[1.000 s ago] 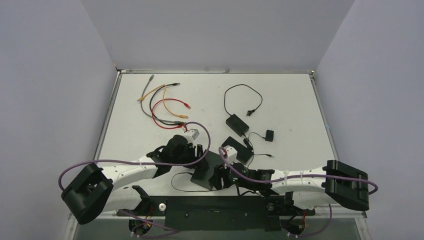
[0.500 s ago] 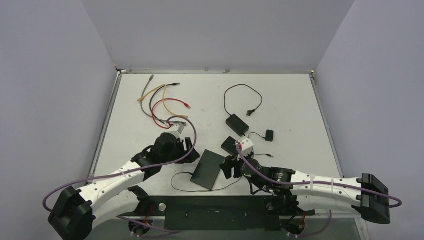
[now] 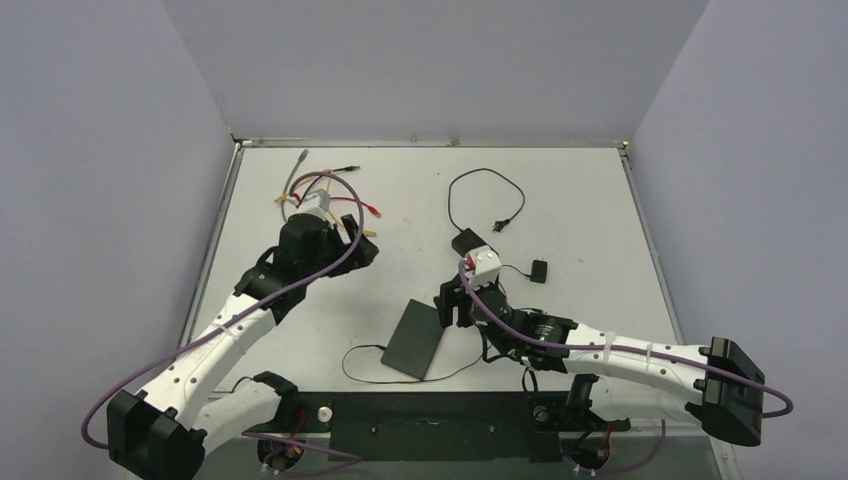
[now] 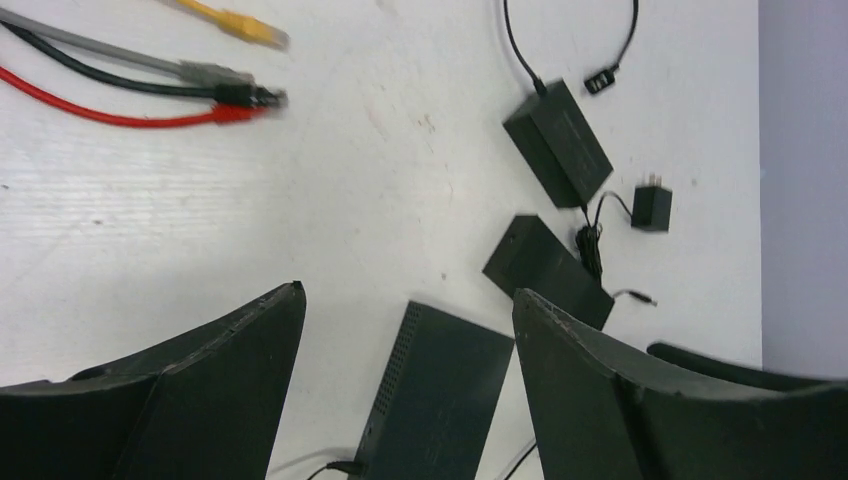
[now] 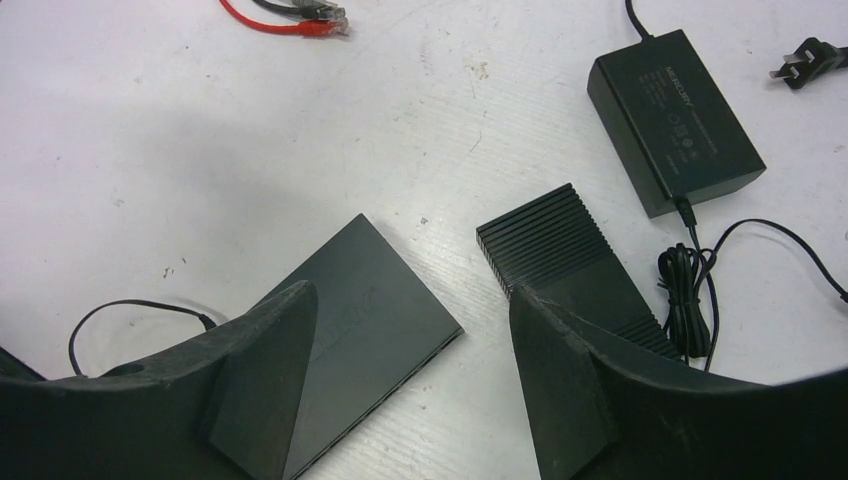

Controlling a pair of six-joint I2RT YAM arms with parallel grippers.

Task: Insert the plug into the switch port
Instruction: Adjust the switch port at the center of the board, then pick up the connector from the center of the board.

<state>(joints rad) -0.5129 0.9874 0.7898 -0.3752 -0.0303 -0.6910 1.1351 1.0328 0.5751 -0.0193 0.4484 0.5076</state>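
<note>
Switch [image 5: 370, 300] half hidden behind finger [image 5: 250, 380] of released right hand [image 5: 410, 292]; plugs [image 4: 235, 112] lie well beyond released left hand [image 4: 408, 295]

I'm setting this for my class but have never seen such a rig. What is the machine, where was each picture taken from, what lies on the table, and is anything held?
Two robot arms are bolted at the near edge of a white table. One picture looks down from above and behind them; the other two come from a camera on each wrist, so the dark wedges are that arm's own fingers. The left end effector and right end effector are open and hold nothing. On the table lie a flat black network switch, a power adapter, a ribbed black box and coloured network cables.
</note>
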